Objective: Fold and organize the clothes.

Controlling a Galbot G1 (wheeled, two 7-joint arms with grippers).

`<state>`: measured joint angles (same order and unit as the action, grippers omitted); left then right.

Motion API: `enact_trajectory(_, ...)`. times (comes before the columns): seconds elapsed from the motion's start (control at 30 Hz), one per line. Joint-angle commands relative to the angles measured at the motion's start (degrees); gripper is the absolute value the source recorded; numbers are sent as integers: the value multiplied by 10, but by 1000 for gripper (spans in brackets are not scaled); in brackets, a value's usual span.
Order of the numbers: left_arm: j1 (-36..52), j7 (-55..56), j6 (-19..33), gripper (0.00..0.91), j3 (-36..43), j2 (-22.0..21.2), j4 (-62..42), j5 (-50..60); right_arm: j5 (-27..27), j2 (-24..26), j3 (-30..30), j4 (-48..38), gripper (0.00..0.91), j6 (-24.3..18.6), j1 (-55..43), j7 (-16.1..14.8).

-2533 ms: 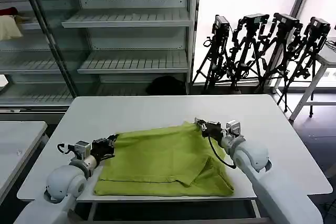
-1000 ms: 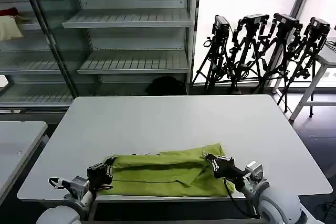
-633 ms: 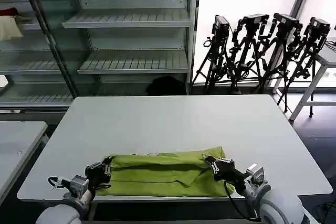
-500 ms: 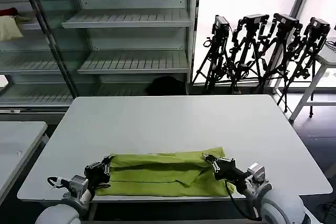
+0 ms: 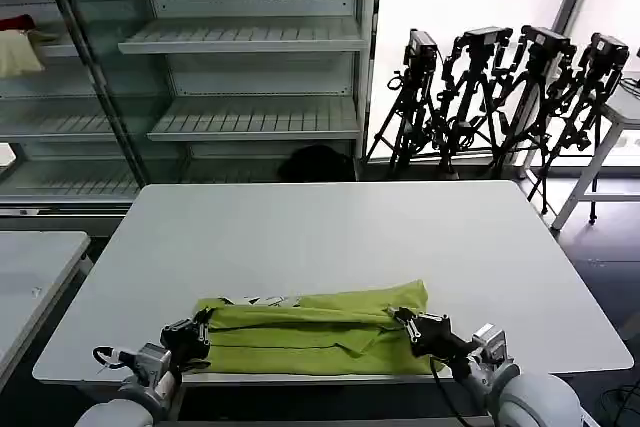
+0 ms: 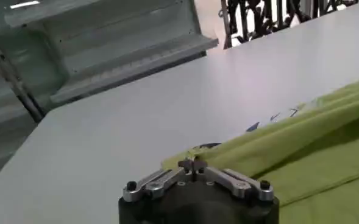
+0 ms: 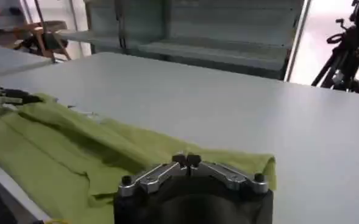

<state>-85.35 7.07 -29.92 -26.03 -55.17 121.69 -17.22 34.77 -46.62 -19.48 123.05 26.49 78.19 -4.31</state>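
The lime-green T-shirt (image 5: 310, 332) lies folded into a long band along the near edge of the white table (image 5: 330, 227). A bit of white print (image 5: 262, 300) shows at its far edge. My left gripper (image 5: 197, 331) is shut on the band's left end, where the left wrist view shows the green cloth (image 6: 301, 152) pinched at the closed fingertips of the left gripper (image 6: 194, 162). My right gripper (image 5: 405, 322) is shut on the right end, with the shirt (image 7: 75, 140) spread ahead of the right gripper (image 7: 187, 159).
Metal shelving (image 5: 240, 47) stands behind the table, with a cream-and-red cloth bundle (image 5: 15, 47) on its upper left shelf. Camera tripods (image 5: 500, 97) crowd the back right. A second table (image 5: 30, 267) stands to the left. The far half of the table is bare.
Both grippers have drawn the shirt's far edge toward the near table edge, folding the flat shirt into a narrow band. In the last second they slid a little nearer still.
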Motion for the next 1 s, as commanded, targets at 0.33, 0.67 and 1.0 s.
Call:
enact_trajectory(0.33,-21,0,-3,907,-11,16,32,34,-33,-28,-3,59,907,50,58,160)
enact_trajectory(0.67,-49,6,-13,907,-42,33,112,30,-105,-53,-24,131,907,42,84,298)
enact_trajectory(1.0,-91,78,58,907,-27,-52,108,37,-207,-78,-107,95,907,-98,119,294)
